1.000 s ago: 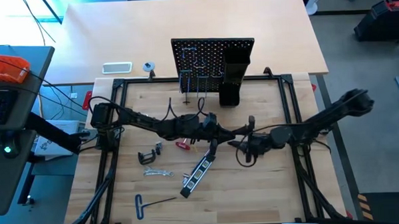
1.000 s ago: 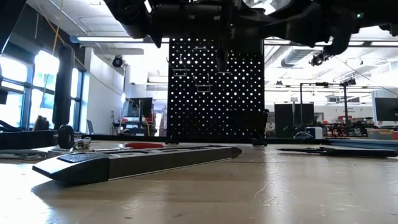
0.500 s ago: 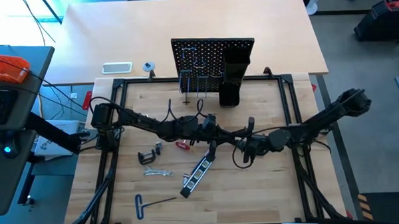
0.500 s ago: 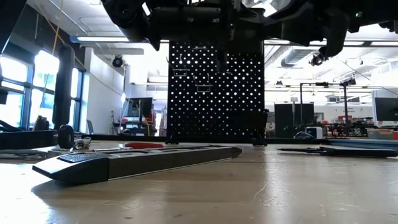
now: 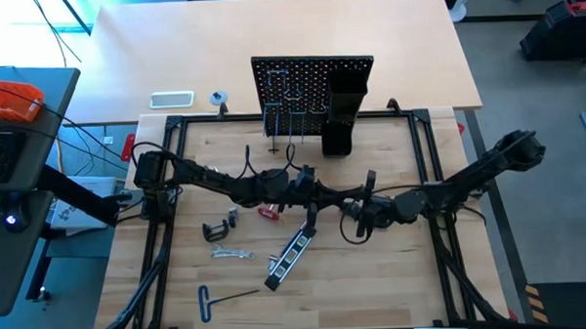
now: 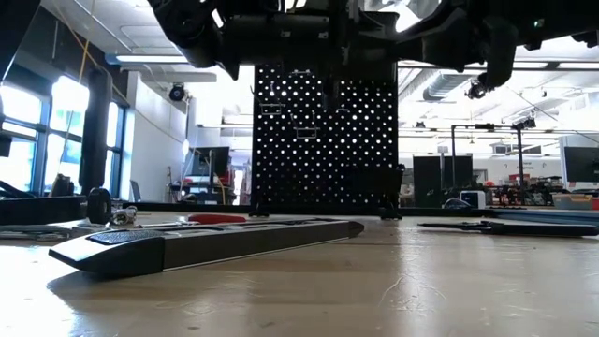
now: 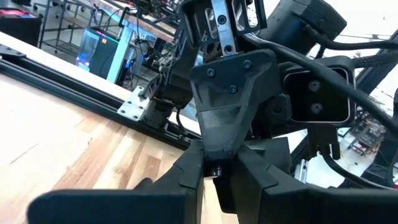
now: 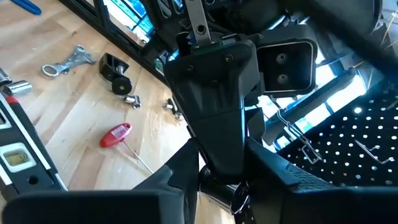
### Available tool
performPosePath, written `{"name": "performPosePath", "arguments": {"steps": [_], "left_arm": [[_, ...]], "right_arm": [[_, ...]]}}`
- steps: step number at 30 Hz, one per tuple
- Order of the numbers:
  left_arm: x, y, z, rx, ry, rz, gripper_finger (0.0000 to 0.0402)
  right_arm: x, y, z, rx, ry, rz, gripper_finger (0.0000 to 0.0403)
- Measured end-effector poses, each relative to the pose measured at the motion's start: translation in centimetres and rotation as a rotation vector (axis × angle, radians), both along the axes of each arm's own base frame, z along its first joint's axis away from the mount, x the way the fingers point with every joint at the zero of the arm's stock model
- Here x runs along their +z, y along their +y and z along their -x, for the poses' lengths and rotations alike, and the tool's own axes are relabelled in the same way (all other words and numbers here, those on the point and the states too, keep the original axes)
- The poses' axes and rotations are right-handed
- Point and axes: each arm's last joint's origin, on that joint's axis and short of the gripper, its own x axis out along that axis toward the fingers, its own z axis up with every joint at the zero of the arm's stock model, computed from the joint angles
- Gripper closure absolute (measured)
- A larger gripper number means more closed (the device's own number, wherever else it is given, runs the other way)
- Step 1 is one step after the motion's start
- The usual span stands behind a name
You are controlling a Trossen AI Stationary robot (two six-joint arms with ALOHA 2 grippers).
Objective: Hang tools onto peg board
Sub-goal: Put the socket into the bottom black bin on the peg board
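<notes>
Since a second ago, we see our right jaws (image 5: 351, 213) staying close to our left jaws (image 5: 318, 195) at mid-surface; both pairs are fairly narrow. Tools lie on the surface (image 5: 375, 269): red-handled screwdriver (image 5: 266, 212), C-clamp (image 5: 215, 230), wrench (image 5: 232, 252), bar (image 5: 288, 255), hex key (image 5: 219, 298). Behind stands the peg board (image 5: 300, 86).

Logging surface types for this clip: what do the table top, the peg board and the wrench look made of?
Table top: pale wood with visible grain, likely sealed. Peg board: matte black perforated panel, metal or plastic, cannot tell. Wrench: bright silvery shine suggests bare metal.
</notes>
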Motion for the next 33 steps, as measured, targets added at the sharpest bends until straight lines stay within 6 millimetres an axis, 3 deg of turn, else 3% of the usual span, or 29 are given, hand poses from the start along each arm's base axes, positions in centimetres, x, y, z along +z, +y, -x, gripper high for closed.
{"name": "performPosePath", "arguments": {"steps": [20,33], "left_arm": [[-0.2,1.6,0.2,-0.06,0.045,0.019,0.0345],[1.9,2.1,2.5,0.014,0.264,-0.207,0.0312]], "right_arm": [[-0.4,-0.3,0.2,-0.093,0.033,0.031,0.0316],[-0.9,-0.8,0.4,-0.218,0.058,0.018,0.0316]]}}
